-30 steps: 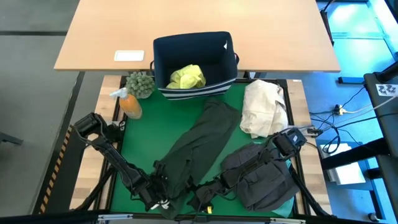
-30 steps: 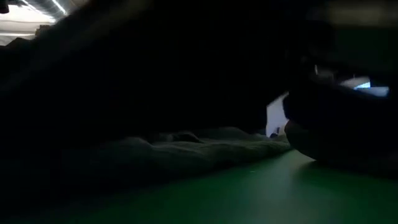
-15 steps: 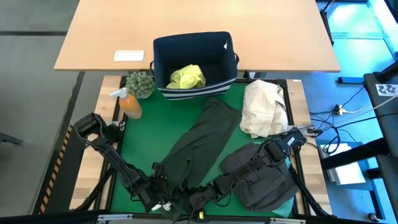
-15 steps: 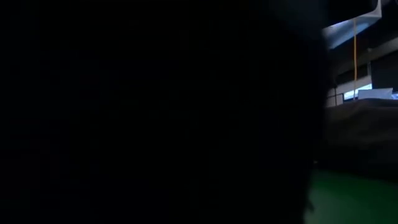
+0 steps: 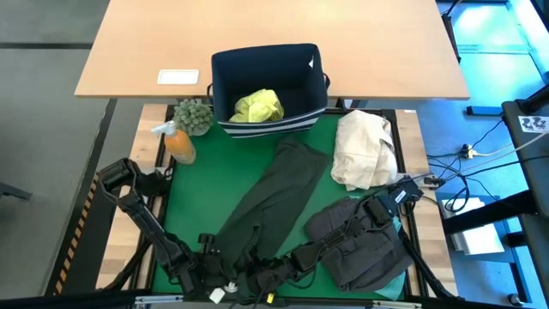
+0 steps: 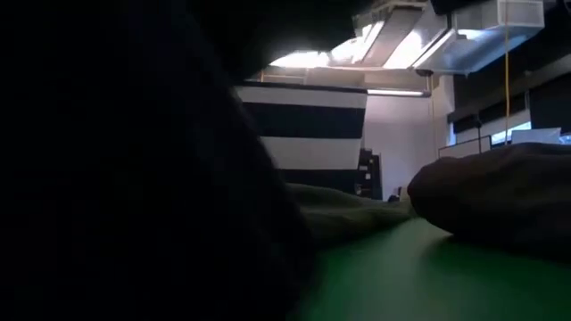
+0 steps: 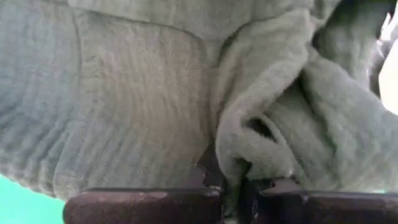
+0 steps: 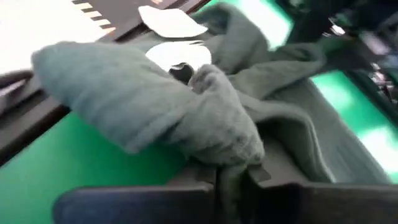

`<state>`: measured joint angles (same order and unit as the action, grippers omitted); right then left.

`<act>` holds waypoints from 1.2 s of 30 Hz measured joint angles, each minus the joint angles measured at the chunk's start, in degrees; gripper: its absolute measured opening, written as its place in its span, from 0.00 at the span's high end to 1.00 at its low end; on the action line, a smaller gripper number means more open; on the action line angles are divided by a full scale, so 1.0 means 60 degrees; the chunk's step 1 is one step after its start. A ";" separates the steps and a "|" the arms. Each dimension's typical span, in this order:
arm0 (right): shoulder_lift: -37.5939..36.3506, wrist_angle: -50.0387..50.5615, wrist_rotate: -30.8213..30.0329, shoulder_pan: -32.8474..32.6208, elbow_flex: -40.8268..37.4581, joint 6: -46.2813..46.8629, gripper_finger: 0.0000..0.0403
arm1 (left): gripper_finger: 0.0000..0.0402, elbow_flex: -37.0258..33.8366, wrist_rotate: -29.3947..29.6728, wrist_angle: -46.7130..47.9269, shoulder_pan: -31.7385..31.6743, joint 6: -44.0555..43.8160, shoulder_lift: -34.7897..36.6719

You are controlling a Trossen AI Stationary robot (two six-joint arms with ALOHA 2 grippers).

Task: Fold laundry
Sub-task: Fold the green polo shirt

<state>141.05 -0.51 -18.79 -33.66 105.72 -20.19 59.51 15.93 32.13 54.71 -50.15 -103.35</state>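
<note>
Both clenched on dark olive garment (image 5: pixel 268 202): folds pinched between left gripper (image 7: pixel 233 186) and right gripper (image 8: pixel 227 177) jaws. Versus a second ago: right now closed, cloth hem dragged nearer.

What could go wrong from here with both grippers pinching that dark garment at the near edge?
Both the left gripper and right gripper pinch only a small fold of the dark olive garment, so it could slip out when lifted. The two grips sit close together, so the cloth may bunch rather than spread. Its far end lies against the navy bin, and pulling might drag across the charcoal garment.
</note>
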 joint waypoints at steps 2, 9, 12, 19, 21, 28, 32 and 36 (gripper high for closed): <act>0.0000 0.0418 0.0055 -0.0014 0.0360 0.0502 0.94 | 1.00 0.0011 -0.0062 -0.0055 0.0193 -0.0480 0.0000; -0.0015 0.1562 0.0172 -0.0093 0.1243 0.1063 0.98 | 1.00 0.0327 0.0421 -0.0505 0.0751 -0.1296 0.0000; -0.0015 0.1586 0.0333 -0.0090 0.1277 0.1125 0.99 | 1.00 0.0488 0.0866 -0.0731 0.0975 -0.1628 0.0000; -0.0026 0.1667 0.0760 -0.0064 0.1281 0.1422 0.99 | 1.00 0.0521 0.1631 -0.1668 0.1383 -0.2384 0.0000; -0.0036 0.1664 0.0989 -0.0064 0.1288 0.1503 0.99 | 1.00 0.0521 0.1698 -0.1871 0.1458 -0.2579 0.0000; -0.0198 0.1777 0.2105 -0.0183 0.1281 0.2319 1.00 | 1.00 0.0521 0.2043 -0.3507 0.1591 -0.2865 -0.0004; -0.0562 0.1791 0.2036 -0.0338 0.1281 0.2376 1.00 | 1.00 0.0525 0.2243 -0.4365 0.1679 -0.2682 -0.0004; -0.0812 0.1787 0.1993 -0.0471 0.1166 0.2571 1.00 | 1.00 0.0525 0.2511 -0.4395 0.1702 -0.2509 -0.0004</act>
<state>136.18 10.21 -6.83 -36.48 112.72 -4.76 62.65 31.00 5.76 64.92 -65.20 -103.37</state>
